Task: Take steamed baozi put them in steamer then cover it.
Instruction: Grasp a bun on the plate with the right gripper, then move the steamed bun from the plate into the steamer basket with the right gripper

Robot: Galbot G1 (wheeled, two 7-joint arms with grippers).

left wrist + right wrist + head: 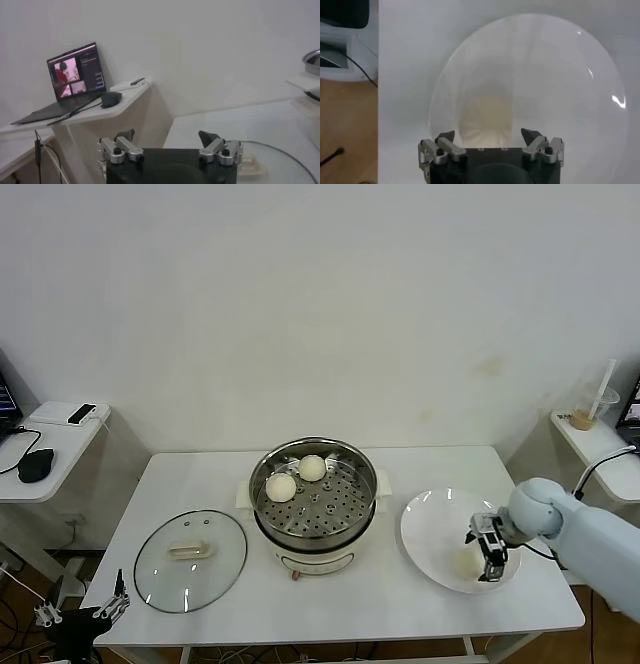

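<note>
The steel steamer (340, 509) stands mid-table with two off-white baozi (281, 487) (312, 468) on its perforated tray. A third baozi (464, 563) lies on the white plate (430, 519). My right gripper (488, 550) hangs open just above it. In the right wrist view the gripper (487, 135) straddles this baozi (486, 116) without touching it. The glass cover (190, 559) with its cream handle lies flat on the table left of the steamer. My left gripper (85, 616) is parked open off the table's front left corner; it also shows in the left wrist view (166, 136).
A side shelf (50, 449) at the left holds a mouse and a laptop (75, 75). Another shelf at the right holds a cup (592, 409). The left wrist view shows the cover's edge (280, 162) and the steamer's side (312, 60).
</note>
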